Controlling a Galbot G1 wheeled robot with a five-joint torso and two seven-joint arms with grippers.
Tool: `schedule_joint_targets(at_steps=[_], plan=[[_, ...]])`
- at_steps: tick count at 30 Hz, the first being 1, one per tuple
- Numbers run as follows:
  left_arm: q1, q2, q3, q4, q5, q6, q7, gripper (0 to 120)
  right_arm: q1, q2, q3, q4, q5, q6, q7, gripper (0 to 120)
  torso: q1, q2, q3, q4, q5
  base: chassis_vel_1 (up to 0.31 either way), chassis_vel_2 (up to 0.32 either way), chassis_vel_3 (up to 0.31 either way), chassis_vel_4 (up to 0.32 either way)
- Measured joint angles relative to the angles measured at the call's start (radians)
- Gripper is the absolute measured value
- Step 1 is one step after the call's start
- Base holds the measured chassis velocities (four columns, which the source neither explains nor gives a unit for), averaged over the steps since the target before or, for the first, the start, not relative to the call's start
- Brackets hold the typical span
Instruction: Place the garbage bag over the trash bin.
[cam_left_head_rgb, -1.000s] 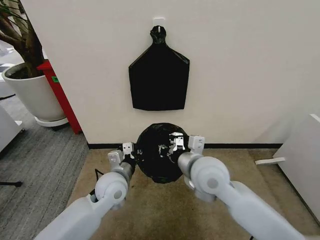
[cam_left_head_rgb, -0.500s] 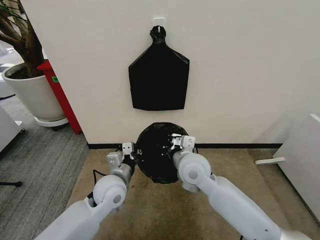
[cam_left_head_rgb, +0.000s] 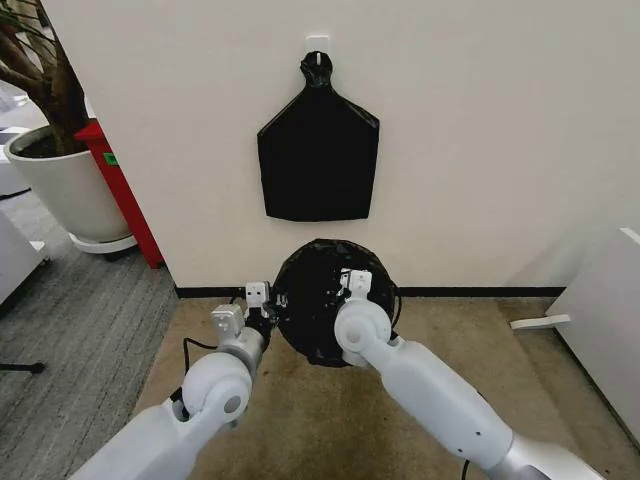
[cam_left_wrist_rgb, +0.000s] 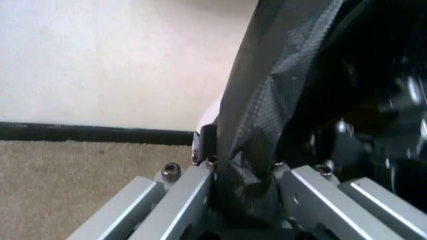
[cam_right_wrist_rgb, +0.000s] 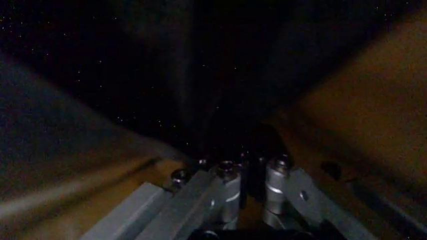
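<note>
The garbage bag (cam_left_head_rgb: 318, 305), glossy crinkled black plastic, covers the round top of the trash bin on the floor by the wall. A sliver of the bin's cream-white wall (cam_left_wrist_rgb: 208, 120) shows beside the plastic in the left wrist view. At the bin's left rim my left gripper (cam_left_head_rgb: 268, 300) is shut on a fold of the bag (cam_left_wrist_rgb: 267, 100), which runs up from between its fingers. My right gripper (cam_left_head_rgb: 355, 283) reaches down inside the open bag. In its wrist view its fingers (cam_right_wrist_rgb: 277, 182) stand close together with dark plastic (cam_right_wrist_rgb: 200, 75) pinched between them.
A flat black bag bundle (cam_left_head_rgb: 318, 150) hangs on the wall above the bin. A large white plant pot (cam_left_head_rgb: 65, 190) and a red panel (cam_left_head_rgb: 122, 195) stand to the left. White furniture (cam_left_head_rgb: 605, 320) and a white strip (cam_left_head_rgb: 540, 322) lie at right.
My right arm has swung left, and its gripper has shifted left and down inside the bag. The bag's top has lifted a little. The left gripper has hardly moved.
</note>
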Motion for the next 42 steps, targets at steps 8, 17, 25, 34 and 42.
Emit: schedule_joint_targets(at_steps=[8,17,25,34,42], plan=[[0.027,0.005,-0.002,-0.027,0.012,-0.003,0.03,1,0.004,0.029,0.008,-0.033,0.018,0.009,0.006,0,0.0,0.0,0.0,-0.0002,0.0001,0.0,0.0,0.0,0.0],[0.04,0.009,-0.009,-0.019,0.03,-0.01,0.046,1,-0.018,0.022,0.0,0.038,0.063,0.017,0.025,0,0.0,0.0,0.0,-0.0001,0.0001,0.0,0.0,0.0,0.0],[0.004,-0.003,-0.007,0.019,0.026,-0.013,0.039,1,-0.032,-0.005,-0.05,0.186,0.143,0.013,0.047,0,0.0,0.0,0.0,-0.0001,0.0001,0.0,0.0,0.0,0.0],[-0.001,0.002,-0.008,0.018,0.025,-0.015,0.039,1,-0.048,-0.002,-0.079,0.142,0.16,-0.003,0.039,0,0.0,0.0,0.0,-0.0001,0.0001,0.0,0.0,0.0,0.0],[-0.017,0.002,-0.009,0.023,0.021,-0.016,0.04,1,-0.047,-0.005,-0.069,0.156,0.165,-0.004,0.046,0,0.0,0.0,0.0,0.0,0.0002,0.0,0.0,0.0,0.0]])
